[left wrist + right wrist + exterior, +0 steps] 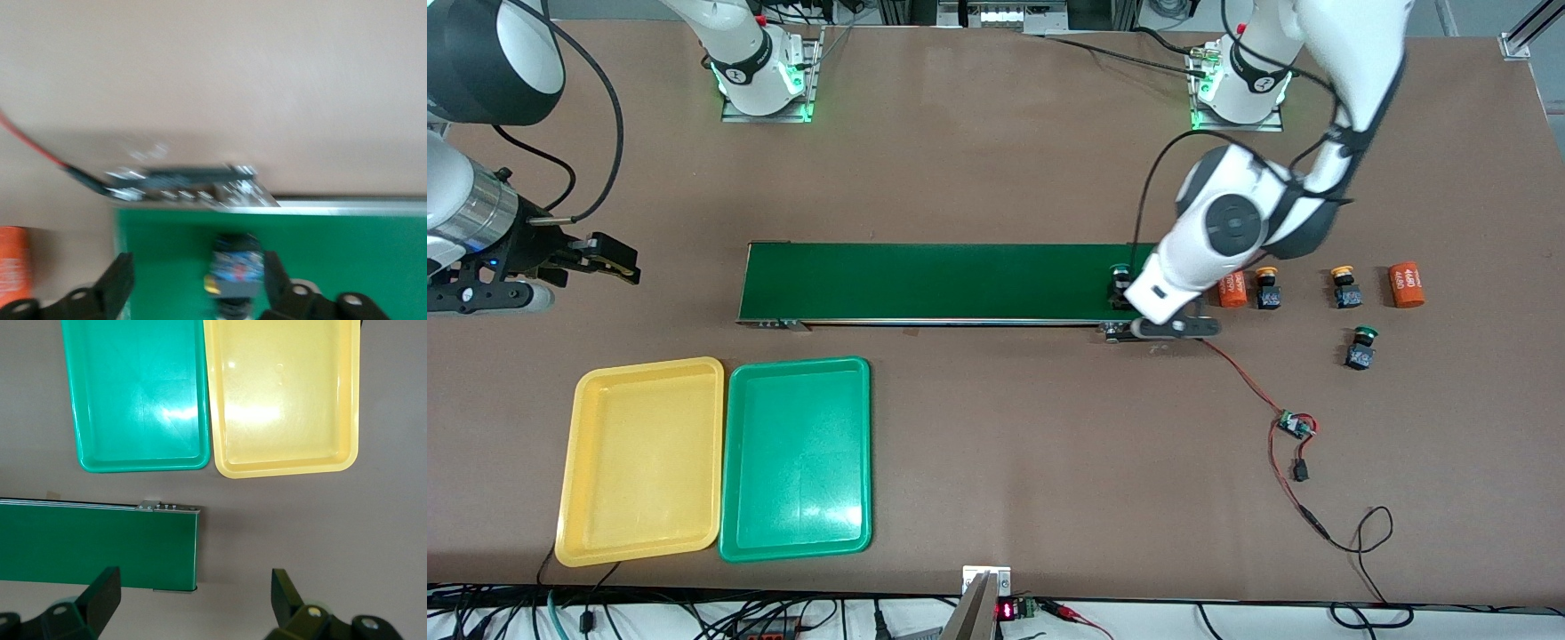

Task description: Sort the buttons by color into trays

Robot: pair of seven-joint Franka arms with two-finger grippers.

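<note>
The two orange cylinders [1406,284] carry white print; on the one toward the left arm's end it looks like "4680", though too small to be sure, and the other [1232,290] is partly hidden by the left arm.

The left gripper [199,280] is low over the left-arm end of the belt [934,282], its fingers [119,281] spread wide on either side of a button [235,270] that stands on the belt. One finger looks close to the button's body; whether it touches cannot be told. The right gripper [195,597] waits over bare table past the belt's right-arm end, fingers wide apart and holding nothing.

Three more buttons lie on the table off the belt's left-arm end: two yellow-capped ones [1268,288] [1345,287] between the cylinders, and a green-capped one [1360,347] nearer the front camera. The yellow tray [640,458] and green tray [796,455] sit side by side, touching, nearer the front camera than the belt and toward the right arm's end.

In the front view most of the button on the belt shows just beside the left arm; the left wrist view shows its blue-and-black body between the fingers. The right wrist view alone shows that gripper's spread fingers, with both trays and the belt's end below
</note>
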